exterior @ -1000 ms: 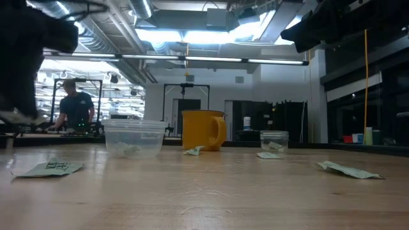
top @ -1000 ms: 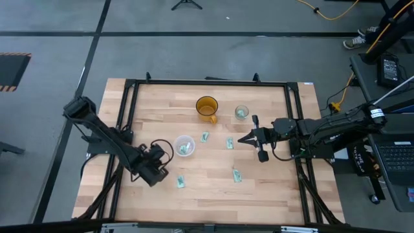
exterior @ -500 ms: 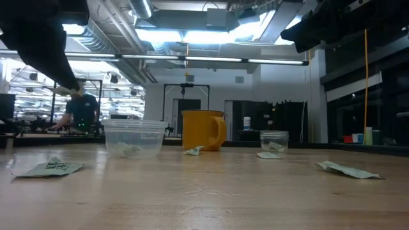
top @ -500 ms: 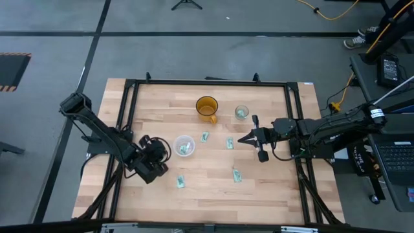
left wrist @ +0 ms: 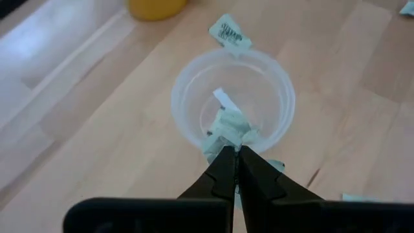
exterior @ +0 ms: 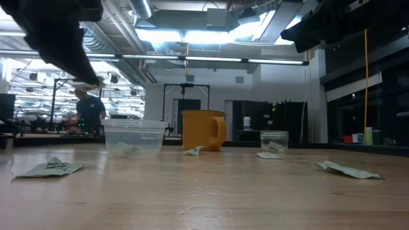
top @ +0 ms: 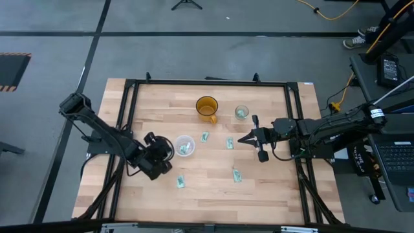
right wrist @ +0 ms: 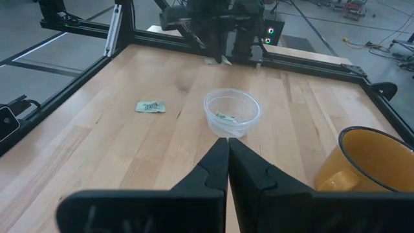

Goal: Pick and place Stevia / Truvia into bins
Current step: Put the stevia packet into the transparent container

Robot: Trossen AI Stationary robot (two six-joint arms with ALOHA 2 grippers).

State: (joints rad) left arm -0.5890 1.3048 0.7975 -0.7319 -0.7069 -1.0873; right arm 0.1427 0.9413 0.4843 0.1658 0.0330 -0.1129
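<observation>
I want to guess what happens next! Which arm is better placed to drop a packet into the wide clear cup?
Left. The left gripper is shut on a green packet right by the wide cup; the right gripper waits shut and empty, farther from it.

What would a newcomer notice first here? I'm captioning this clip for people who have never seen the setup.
Probably the amber mug at the table's far middle, the brightest thing there. Next, the left claw, shut on a pale green packet and poised just left of the wide clear cup, which already holds packets. The right claw waits shut on the right, with loose packets scattered between them.
</observation>
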